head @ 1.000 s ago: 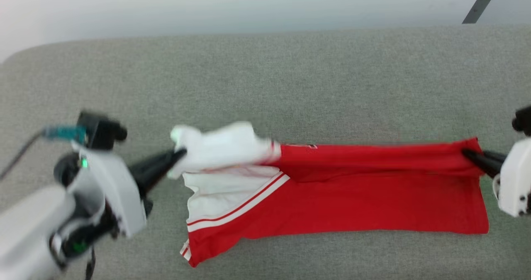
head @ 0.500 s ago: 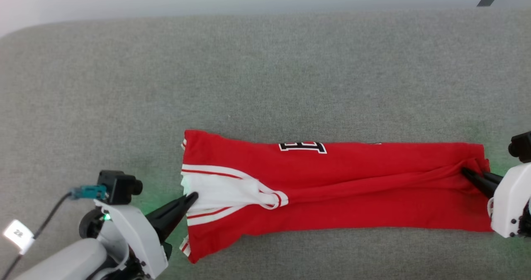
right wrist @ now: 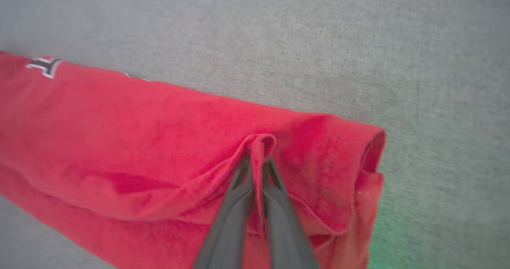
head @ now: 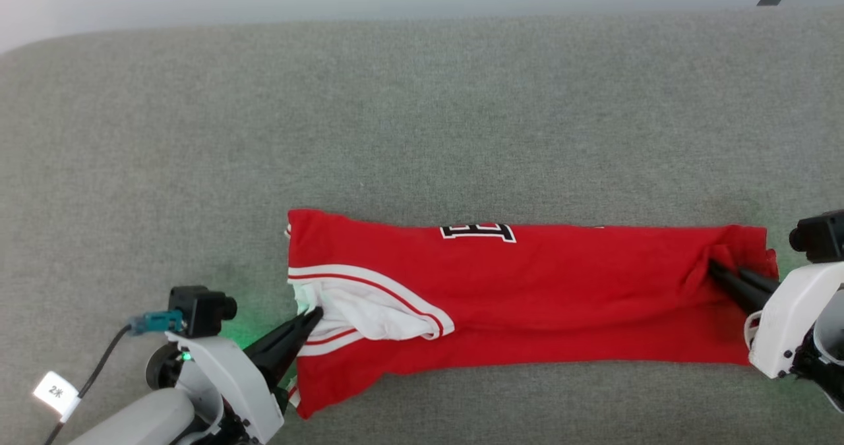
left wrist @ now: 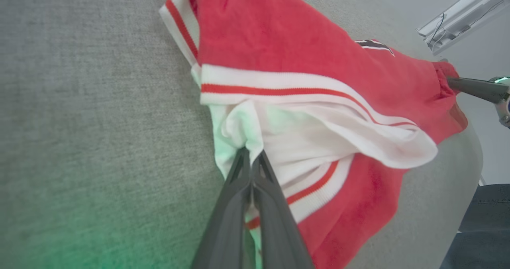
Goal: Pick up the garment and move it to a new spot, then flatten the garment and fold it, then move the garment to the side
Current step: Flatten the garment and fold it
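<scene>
- The garment (head: 527,300) lies as a long folded band across the near middle of the grey worktop (head: 422,115). Its sleeve end is to the robot's left and its hem end to the right.
- The left end effector (head: 315,313) is pinched together on a bunch of the white sleeve (head: 376,310). The right end effector (head: 715,268) is clamped on a raised ridge of red cloth near the hem.
- Handling, by my judgement: a light, limp knit that sags, creases and drags its layers along. It is not fragile, and the felt-like surface probably grips it a little.
- The best holds look like the hems, cuffs and folded edges, taken through all layers and pulled evenly from both ends.
- Materials: soft matte red jersey with striped trim (head: 369,277) in red and white. A black, white-edged print (head: 478,232) peeks out at the far fold. The worktop has a coarse woven covering and a rounded corner.
</scene>
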Motion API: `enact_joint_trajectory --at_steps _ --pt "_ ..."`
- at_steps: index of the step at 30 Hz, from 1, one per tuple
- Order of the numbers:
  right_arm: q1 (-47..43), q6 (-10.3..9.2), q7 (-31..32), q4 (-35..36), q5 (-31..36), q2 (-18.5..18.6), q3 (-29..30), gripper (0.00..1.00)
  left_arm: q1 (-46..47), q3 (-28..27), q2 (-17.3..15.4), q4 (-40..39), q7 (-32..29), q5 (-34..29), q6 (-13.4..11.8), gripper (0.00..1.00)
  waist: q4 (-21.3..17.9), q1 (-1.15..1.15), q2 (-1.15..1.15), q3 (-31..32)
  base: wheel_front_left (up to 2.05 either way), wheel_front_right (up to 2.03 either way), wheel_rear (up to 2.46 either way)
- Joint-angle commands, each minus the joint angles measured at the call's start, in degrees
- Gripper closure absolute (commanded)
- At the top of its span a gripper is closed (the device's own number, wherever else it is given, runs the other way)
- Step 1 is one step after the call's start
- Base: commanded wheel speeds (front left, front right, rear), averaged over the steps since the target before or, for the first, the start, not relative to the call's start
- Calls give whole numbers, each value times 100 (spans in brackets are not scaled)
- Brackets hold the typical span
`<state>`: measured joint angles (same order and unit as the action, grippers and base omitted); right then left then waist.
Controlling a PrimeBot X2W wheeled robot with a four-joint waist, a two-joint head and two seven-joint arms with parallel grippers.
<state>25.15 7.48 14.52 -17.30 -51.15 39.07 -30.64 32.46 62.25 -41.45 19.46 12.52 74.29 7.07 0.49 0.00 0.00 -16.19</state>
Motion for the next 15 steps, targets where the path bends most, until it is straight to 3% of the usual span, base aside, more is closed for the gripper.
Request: enact_joint_trajectory --at_steps 1,3,4,15 --pt "-65 2 -70 78 -104 -39 63 0 -118 -3 22 31 33 -38 6 43 11 0 0 72 0 0 0" --pt "-115 1 -126 149 -138 8 96 0 -149 -66 5 -22 112 -79 13 11 33 0 0 144 0 0 0" --pt "-150 1 -147 190 -122 36 103 0 -175 -107 3 -62 142 -95 12 0 51 0 0 180 0 0 0" --pt "-893 1 -300 128 -383 346 735 0 -839 -650 391 -272 267 -400 -373 0 598 0 0 594 0 0 0"
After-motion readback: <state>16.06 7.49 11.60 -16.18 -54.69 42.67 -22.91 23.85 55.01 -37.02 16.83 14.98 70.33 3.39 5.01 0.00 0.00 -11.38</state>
